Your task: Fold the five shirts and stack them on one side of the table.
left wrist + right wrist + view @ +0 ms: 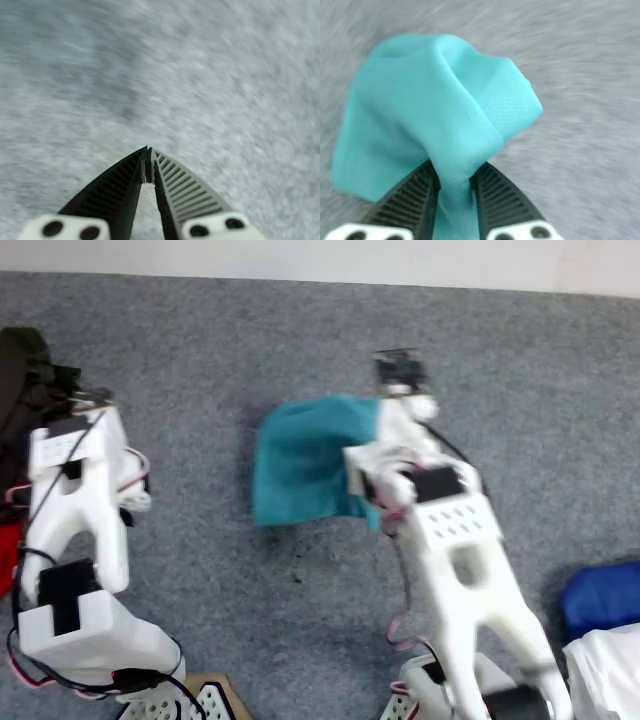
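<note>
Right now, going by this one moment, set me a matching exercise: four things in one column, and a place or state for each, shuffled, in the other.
Things:
1. teal shirt
2. blue shirt
3. left gripper
4. dark clothes

Places or states:
A. shut on nothing, over the grey table
B. at the high view's right edge, next to a white shirt
C. pinched in the right gripper, mid-table
D. heaped at the high view's left edge

Pairs: 1-C, 2-B, 3-A, 4-D
</note>
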### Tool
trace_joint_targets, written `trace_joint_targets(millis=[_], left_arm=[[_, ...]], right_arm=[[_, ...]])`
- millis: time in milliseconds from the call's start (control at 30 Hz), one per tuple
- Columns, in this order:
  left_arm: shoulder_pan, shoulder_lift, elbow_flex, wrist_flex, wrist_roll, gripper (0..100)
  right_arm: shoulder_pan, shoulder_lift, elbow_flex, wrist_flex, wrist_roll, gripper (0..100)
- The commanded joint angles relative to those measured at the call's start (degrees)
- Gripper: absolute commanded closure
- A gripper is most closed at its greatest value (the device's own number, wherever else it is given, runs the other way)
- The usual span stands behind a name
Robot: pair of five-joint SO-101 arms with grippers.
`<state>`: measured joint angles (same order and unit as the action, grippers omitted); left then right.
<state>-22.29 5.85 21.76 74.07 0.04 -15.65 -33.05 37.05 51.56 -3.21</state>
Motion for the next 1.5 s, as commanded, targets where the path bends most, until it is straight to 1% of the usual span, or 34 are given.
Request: trace_joint_targets(millis=[0,100,167,367,467,700,800,1000,1100,1167,1300,1367,1467], left_arm=[[2.68,-0.31,1.98,-3.6,0.26,99],[2.68,-0.31,5.76,-9.23,0.26,99],[2.77,-0.31,6.9,-11.08,0.26,99],[3.65,-0.31,7.43,-11.52,0.18,99],[3.65,-0.31,7.43,-11.52,0.18,99],[3.65,-0.31,7.78,-11.52,0.18,99],[3.65,-0.31,7.87,-11.52,0.18,99],[3.65,-0.31,7.96,-11.52,0.18,99],[3.65,-0.31,7.96,-11.52,0.18,99],[3.65,-0.31,7.96,-11.52,0.18,99],[4.0,-0.31,7.96,-11.52,0.18,99],[4.26,-0.31,7.96,-11.52,0.18,99],[4.26,-0.31,7.96,-11.52,0.18,99]], right_arm=[[7.16,-12.62,3.3,0.22,3.25,99.2],[13.23,-20.53,6.73,2.42,4.4,99.2],[17.19,-25.19,7.69,5.05,5.63,99.2],[28.62,-32.92,7.52,15.08,8.09,99.2],[35.38,-34.24,7.69,17.45,9.76,99.2],[50.15,-34.33,7.43,17.63,12.92,99.2],[54.73,-34.24,7.34,17.27,13.1,99.2],[60.79,-33.98,4.44,17.54,13.1,99.2],[67.38,-33.98,2.86,17.19,13.1,99.2],[71.6,-33.98,2.68,15.16,13.36,99.2],[77.32,-33.89,2.86,11.82,17.05,99.2],[80.22,-33.89,2.95,11.47,18.46,99.2],[84.35,-33.89,4.26,11.47,22.77,99.2]])
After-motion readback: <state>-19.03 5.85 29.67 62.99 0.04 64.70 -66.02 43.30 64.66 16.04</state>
